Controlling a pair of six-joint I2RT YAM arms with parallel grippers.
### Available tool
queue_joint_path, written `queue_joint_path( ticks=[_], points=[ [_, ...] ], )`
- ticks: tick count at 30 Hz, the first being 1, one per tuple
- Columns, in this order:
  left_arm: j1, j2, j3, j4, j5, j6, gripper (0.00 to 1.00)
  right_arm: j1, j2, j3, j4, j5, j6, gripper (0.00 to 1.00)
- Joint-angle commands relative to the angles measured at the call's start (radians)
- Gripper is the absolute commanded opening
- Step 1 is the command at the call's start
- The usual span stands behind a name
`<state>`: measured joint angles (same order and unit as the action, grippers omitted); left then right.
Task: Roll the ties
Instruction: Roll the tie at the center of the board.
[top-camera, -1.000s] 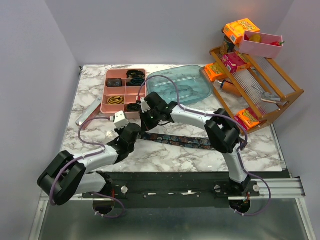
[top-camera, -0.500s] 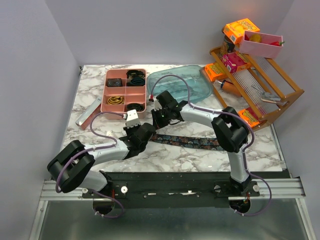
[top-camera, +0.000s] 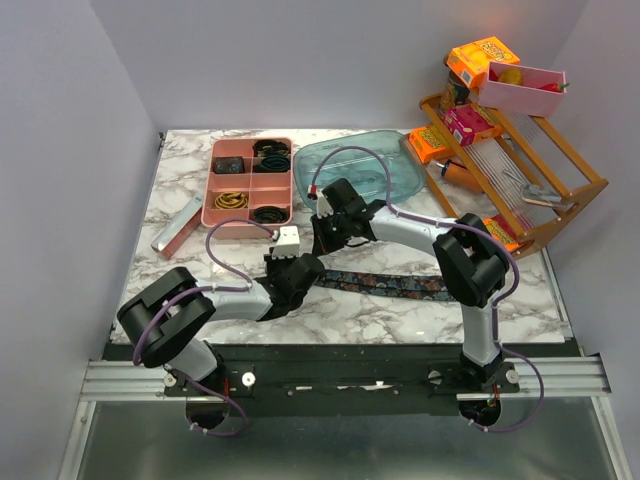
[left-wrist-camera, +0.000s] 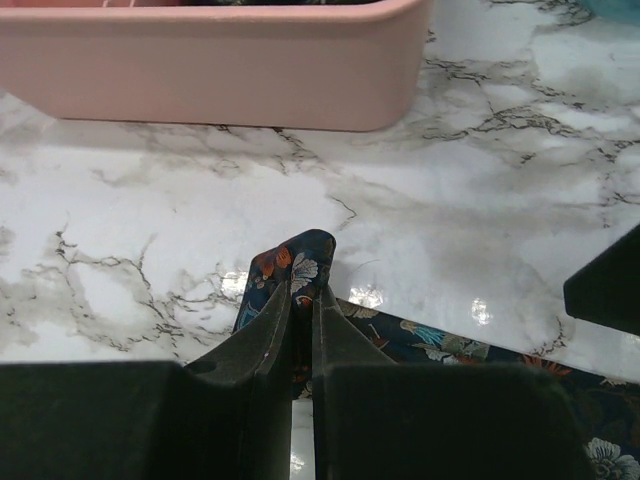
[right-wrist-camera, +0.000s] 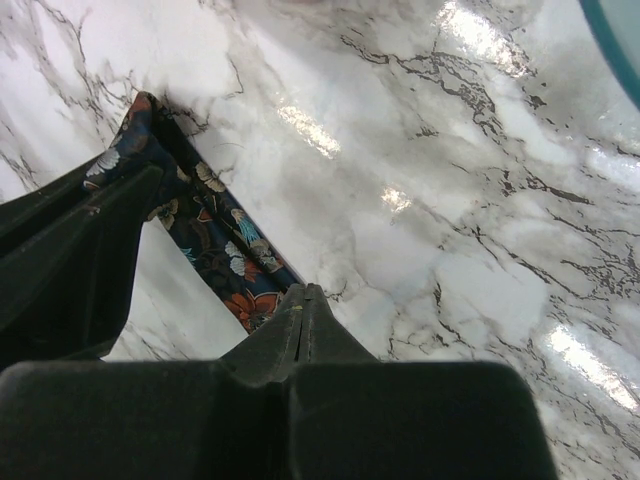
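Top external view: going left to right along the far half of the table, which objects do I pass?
flat pink-and-grey bar → pink plastic divided tray → translucent blue plastic tray → tilted wooden slatted rack

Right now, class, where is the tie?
In the top view the tie lies across the table centre, just nearer than the pink tray, its left end pinched in the left gripper.
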<state>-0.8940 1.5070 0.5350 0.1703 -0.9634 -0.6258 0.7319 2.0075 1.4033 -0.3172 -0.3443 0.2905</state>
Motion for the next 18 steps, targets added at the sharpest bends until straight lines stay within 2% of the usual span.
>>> queue_joint_path(
  ticks=[1, 4, 6, 9, 11, 18],
  points=[
    [-0.023, 0.028, 0.025, 0.052, 0.032, 0.081, 0.04, -0.006, -0.029, -0.013, 0.018, 0.016, 0.001, 0.01],
    [-0.029, 0.041, 0.031, 0.054, 0.070, 0.080, 0.08, -0.008, -0.027, -0.017, 0.021, 0.018, 0.001, 0.01],
    [-0.029, 0.044, 0.033, 0.046, 0.084, 0.068, 0.15, -0.009, -0.024, -0.017, 0.020, 0.018, 0.002, 0.01],
    [-0.029, 0.038, 0.022, 0.060, 0.124, 0.049, 0.33, -0.011, -0.021, -0.015, 0.021, 0.018, 0.002, 0.01],
    [-0.029, 0.025, 0.017, 0.075, 0.161, 0.046, 0.38, -0.012, -0.021, -0.015, 0.021, 0.014, 0.002, 0.01],
    [-0.029, -0.010, -0.016, 0.121, 0.229, 0.037, 0.40, -0.014, -0.012, -0.007, 0.021, 0.010, 0.002, 0.01]
  ],
)
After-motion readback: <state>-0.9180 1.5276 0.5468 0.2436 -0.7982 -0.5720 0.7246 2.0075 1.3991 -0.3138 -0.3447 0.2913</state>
